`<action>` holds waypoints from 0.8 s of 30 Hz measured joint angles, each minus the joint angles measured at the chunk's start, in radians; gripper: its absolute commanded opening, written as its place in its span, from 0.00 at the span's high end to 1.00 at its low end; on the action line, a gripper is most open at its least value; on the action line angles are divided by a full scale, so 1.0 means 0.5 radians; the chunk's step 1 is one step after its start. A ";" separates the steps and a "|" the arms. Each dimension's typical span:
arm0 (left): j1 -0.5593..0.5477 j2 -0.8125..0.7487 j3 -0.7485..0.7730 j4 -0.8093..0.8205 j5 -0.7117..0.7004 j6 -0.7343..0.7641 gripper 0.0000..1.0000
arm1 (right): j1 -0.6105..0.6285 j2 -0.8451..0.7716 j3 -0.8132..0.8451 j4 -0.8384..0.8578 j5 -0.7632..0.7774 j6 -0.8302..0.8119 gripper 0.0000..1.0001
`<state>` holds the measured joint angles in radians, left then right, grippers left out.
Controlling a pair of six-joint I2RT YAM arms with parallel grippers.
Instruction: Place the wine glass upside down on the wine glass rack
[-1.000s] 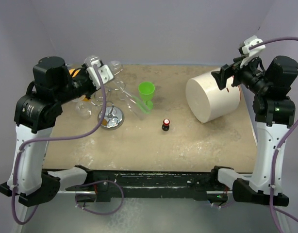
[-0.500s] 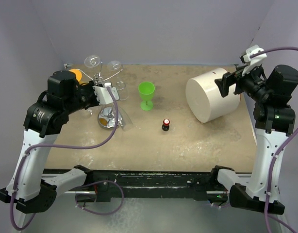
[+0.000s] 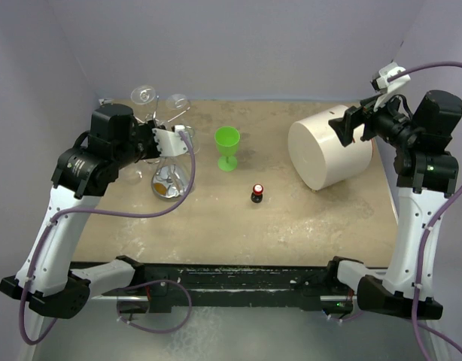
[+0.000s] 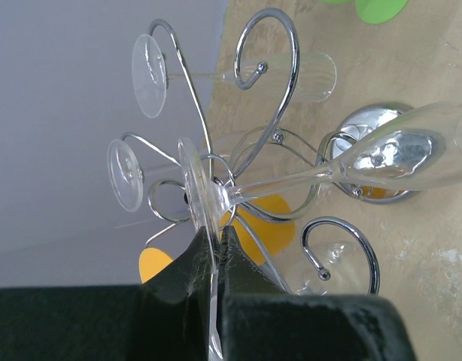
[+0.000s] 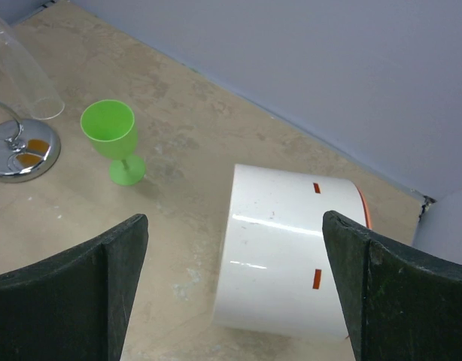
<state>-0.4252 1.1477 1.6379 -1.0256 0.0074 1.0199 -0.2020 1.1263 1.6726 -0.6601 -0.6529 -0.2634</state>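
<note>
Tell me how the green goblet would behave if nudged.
The green goblet looks like thin plastic, so probably light and easily shoved. Its wide bowl stands on a narrow stem and small foot, so a push high up would likely tip it. Once down, it may roll in an arc.

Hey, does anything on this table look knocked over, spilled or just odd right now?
The big white cylinder on the right appears to lie on its side, one round end facing sideways. Nothing looks spilled or broken: the green goblet and the small red-topped item stand upright.
</note>
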 measured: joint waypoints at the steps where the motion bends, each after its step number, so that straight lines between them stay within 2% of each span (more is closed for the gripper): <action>1: -0.005 0.005 0.000 0.000 -0.020 0.008 1.00 | -0.002 0.014 0.002 0.000 -0.023 0.003 0.00; 8: -0.019 0.013 0.008 -0.021 -0.070 0.027 1.00 | -0.003 0.078 0.017 -0.002 -0.101 0.013 0.00; 24: -0.019 0.014 0.089 -0.197 -0.204 0.051 1.00 | -0.004 -0.034 0.024 -0.003 -0.182 0.018 0.00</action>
<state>-0.4347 1.1549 1.6825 -1.1240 -0.0948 1.0454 -0.2039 1.1091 1.6844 -0.6617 -0.7437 -0.2546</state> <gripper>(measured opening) 0.027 0.998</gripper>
